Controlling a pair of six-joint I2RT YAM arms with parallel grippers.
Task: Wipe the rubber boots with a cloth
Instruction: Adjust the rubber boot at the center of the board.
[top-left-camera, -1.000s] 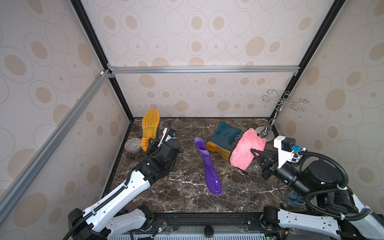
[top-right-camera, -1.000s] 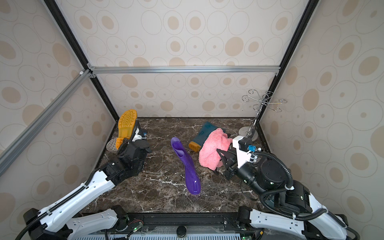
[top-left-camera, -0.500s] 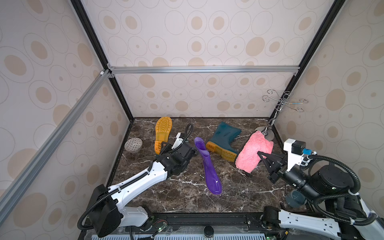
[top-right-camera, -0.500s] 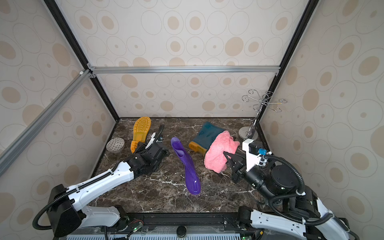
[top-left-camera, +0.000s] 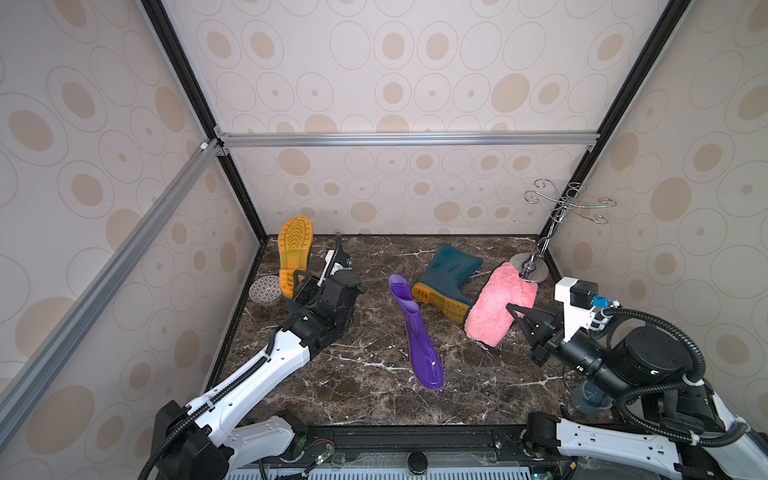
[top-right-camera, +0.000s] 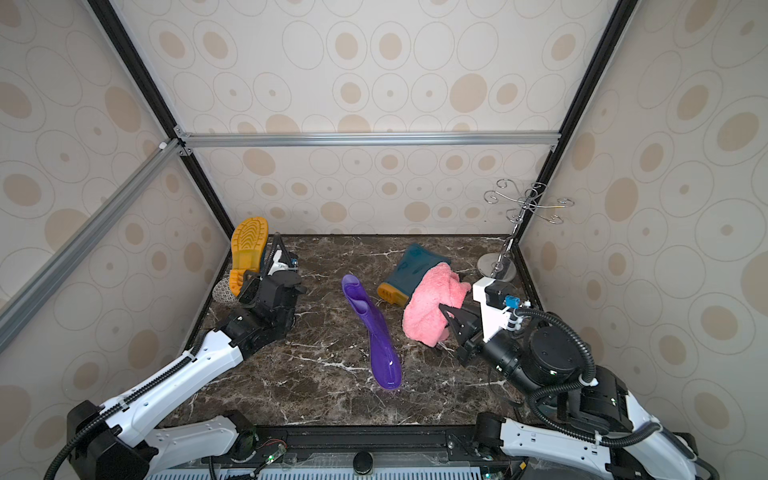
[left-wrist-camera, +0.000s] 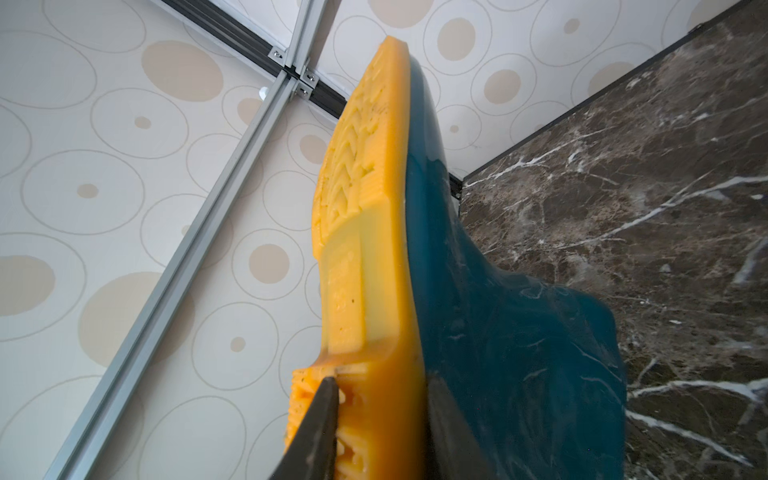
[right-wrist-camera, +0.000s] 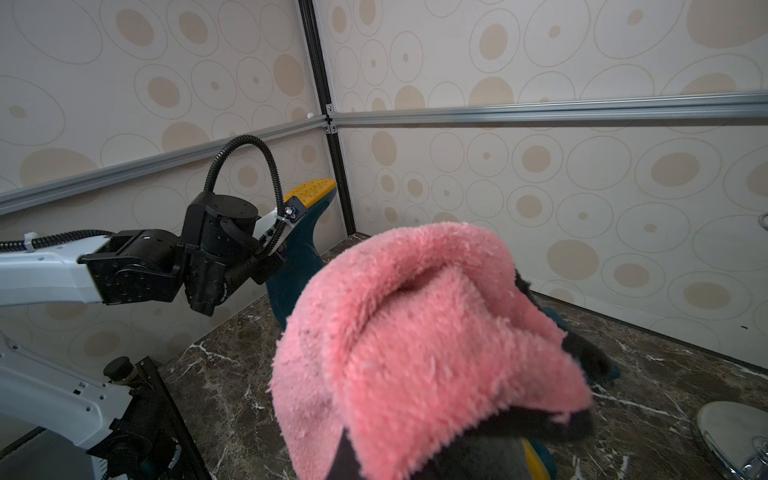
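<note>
A: So, what moved on the left?
B: One teal boot (top-left-camera: 296, 245). Half a second ago it was swung in toward the middle, now it's back by the left corner, toe high, yellow sole showing. It's in the left gripper (left-wrist-camera: 380, 399), which is part-closed and pinching the heel. A round patterned thing (top-left-camera: 266, 289) sits just beside it.
A: Meaning?
B: My read: nothing is being wiped right now. The cloth is well apart from that boot, and the purple boot (top-left-camera: 419, 345) lies flat on the desk (top-left-camera: 365, 374) between them.
A: Further right?
B: Then the second teal boot (top-left-camera: 449, 274), on its side toward the back. The pink cloth (top-left-camera: 494, 311) is bunched just in front of it, roughly where it was a second ago. Can't tell if they touch. It's held by the right gripper (top-left-camera: 513, 313), fully closed.
A: Surface, room?
B: Glossy dark marble-look top with white veins. Oval-print wallpaper, aluminium rails, black posts. Chrome hook stand (top-left-camera: 559, 208) in the far right corner.
</note>
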